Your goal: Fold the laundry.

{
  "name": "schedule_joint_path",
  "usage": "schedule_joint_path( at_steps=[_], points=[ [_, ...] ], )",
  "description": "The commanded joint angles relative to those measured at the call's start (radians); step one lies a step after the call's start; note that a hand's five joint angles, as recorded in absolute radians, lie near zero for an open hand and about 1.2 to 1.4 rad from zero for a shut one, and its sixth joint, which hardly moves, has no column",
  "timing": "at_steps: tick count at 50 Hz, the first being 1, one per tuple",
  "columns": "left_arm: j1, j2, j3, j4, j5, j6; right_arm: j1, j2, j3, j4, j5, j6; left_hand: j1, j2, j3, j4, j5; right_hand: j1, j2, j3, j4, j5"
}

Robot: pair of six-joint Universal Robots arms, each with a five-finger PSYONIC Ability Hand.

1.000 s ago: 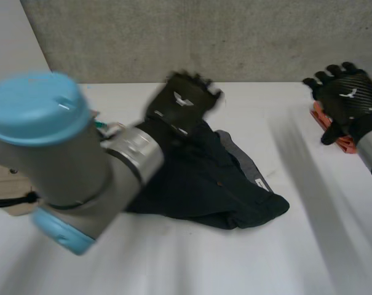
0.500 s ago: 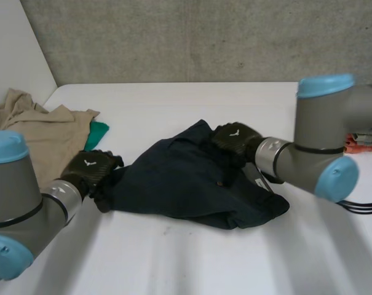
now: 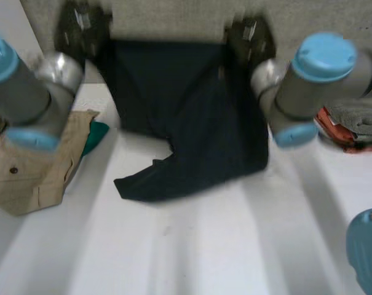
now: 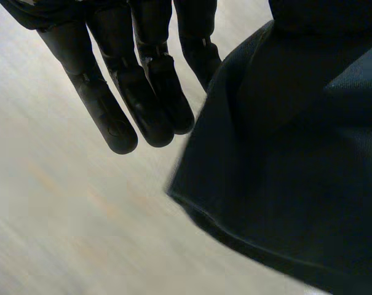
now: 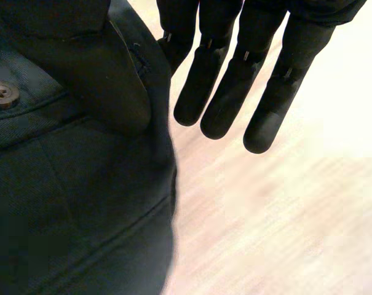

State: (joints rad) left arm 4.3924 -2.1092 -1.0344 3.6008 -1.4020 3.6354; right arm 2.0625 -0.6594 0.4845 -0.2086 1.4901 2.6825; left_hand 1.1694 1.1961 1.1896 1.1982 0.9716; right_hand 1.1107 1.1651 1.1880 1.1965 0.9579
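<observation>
Holding dark navy buttoned cloth garment [image 3: 186,117] by top corners: left hand [image 4: 136,92], right hand [image 5: 225,92] each pinching one; hem touches white table [image 3: 192,246].

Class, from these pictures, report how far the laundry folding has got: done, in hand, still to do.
Done: perhaps the grey and orange pile at right; no fold in the dark garment. In hand: left robot hand and right robot hand pinch its top corners, lifted, lower end on the table. Left: folding it, then the beige garment.
</observation>
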Motion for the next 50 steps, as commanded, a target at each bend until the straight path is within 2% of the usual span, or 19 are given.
schedule_joint_path(
  at_steps=[1,6,10,16,24,30,36,37,40,41,45,47,50],
  points=[
    [-0.025,-0.011,0.197,0.372,-0.014,0.012,-0.005,-0.141,-0.007,-0.367,0.012,-0.039,0.227,0.200,0.207,0.198,0.250,0.286,0.231,0.208,0.200,0.264],
    [-0.028,-0.032,0.218,0.372,-0.018,0.012,-0.010,-0.149,0.009,-0.364,-0.010,-0.039,0.227,0.200,0.207,0.198,0.250,0.286,0.231,0.208,0.200,0.264],
    [-0.050,-0.034,0.146,0.314,-0.029,0.014,-0.021,-0.166,0.142,-0.336,-0.017,-0.039,0.227,0.200,0.207,0.198,0.250,0.286,0.231,0.208,0.200,0.264],
    [-0.071,-0.018,-0.119,0.225,-0.025,0.029,-0.027,-0.184,0.359,-0.249,-0.047,-0.047,0.227,0.200,0.207,0.198,0.250,0.286,0.231,0.208,0.200,0.264],
    [-0.113,0.032,-0.487,0.109,-0.022,0.086,-0.028,-0.192,0.609,0.009,-0.044,-0.136,0.227,0.200,0.207,0.198,0.250,0.286,0.231,0.208,0.200,0.264],
    [-0.122,0.172,-0.708,-0.129,-0.023,0.135,-0.044,-0.259,0.785,0.276,-0.039,-0.220,0.227,0.200,0.207,0.198,0.250,0.286,0.231,0.208,0.200,0.264],
    [-0.165,0.375,-0.851,-0.404,-0.026,0.144,-0.100,-0.504,0.994,0.561,0.001,-0.341,0.227,0.200,0.207,0.198,0.250,0.286,0.231,0.208,0.200,0.264],
    [-0.181,0.438,-0.878,-0.506,-0.026,0.146,-0.102,-0.535,1.026,0.593,0.002,-0.364,0.227,0.200,0.207,0.198,0.250,0.286,0.231,0.208,0.200,0.264],
    [-0.208,0.511,-0.906,-0.684,-0.020,0.147,-0.114,-0.661,1.153,0.708,-0.001,-0.485,0.227,0.200,0.207,0.198,0.250,0.286,0.231,0.208,0.200,0.264],
    [-0.224,0.541,-0.912,-0.811,-0.014,0.150,-0.117,-0.686,1.183,0.733,-0.004,-0.515,0.227,0.200,0.207,0.198,0.250,0.286,0.231,0.208,0.200,0.264],
    [-0.267,0.549,-0.873,-0.997,0.001,0.184,-0.127,-0.746,1.249,0.753,-0.027,-0.581,0.227,0.200,0.207,0.198,0.250,0.286,0.231,0.208,0.200,0.264],
    [-0.272,0.540,-0.831,-0.975,-0.002,0.196,-0.127,-0.744,1.247,0.736,-0.037,-0.573,0.227,0.200,0.207,0.198,0.250,0.286,0.231,0.208,0.200,0.264],
    [-0.272,0.485,-0.756,-0.843,-0.012,0.204,-0.130,-0.723,1.209,0.686,-0.050,-0.537,0.227,0.200,0.207,0.198,0.250,0.286,0.231,0.208,0.200,0.264]
  ],
)
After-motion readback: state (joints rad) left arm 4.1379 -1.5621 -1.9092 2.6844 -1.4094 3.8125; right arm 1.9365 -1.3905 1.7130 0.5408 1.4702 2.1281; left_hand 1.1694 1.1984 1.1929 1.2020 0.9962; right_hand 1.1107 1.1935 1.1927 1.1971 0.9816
